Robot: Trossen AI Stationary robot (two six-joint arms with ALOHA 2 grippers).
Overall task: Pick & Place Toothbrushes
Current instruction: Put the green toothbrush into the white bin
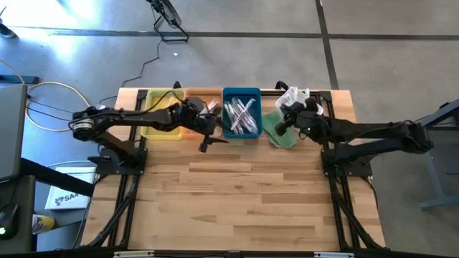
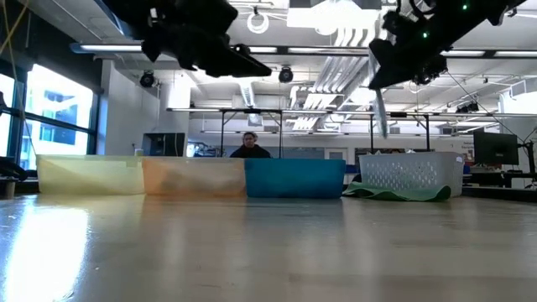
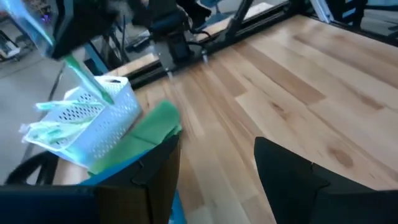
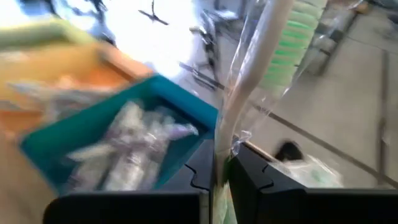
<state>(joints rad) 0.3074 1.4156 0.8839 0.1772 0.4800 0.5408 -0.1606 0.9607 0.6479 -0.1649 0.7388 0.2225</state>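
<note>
Toothbrushes [image 1: 241, 117] in clear wrappers lay heaped in the blue tray [image 1: 242, 93], which stood at the far edge of the table [image 1: 237, 193] beside an orange tray [image 1: 201, 94] and a yellow tray [image 1: 158, 97]. Your right hand [image 4: 219, 163] was pressed together on one wrapped toothbrush [image 4: 268, 38] with a pale handle and green bristles, the handle pinched between the two dark fingers [image 4: 193, 177] and the head standing clear beyond them. In the high view you saw that hand [image 1: 281, 127] raised over the green cloth [image 1: 281, 135], between the blue tray and the white mesh basket [image 1: 293, 98]; in the low view the held brush [image 2: 380, 111] hung well above the table, touching nothing else. Your left hand [image 3: 217, 168] was part open and held nothing, with only bare wood showing between its fingers. From above it [image 1: 208, 140] sat at the near edge of the orange and blue trays.
</note>
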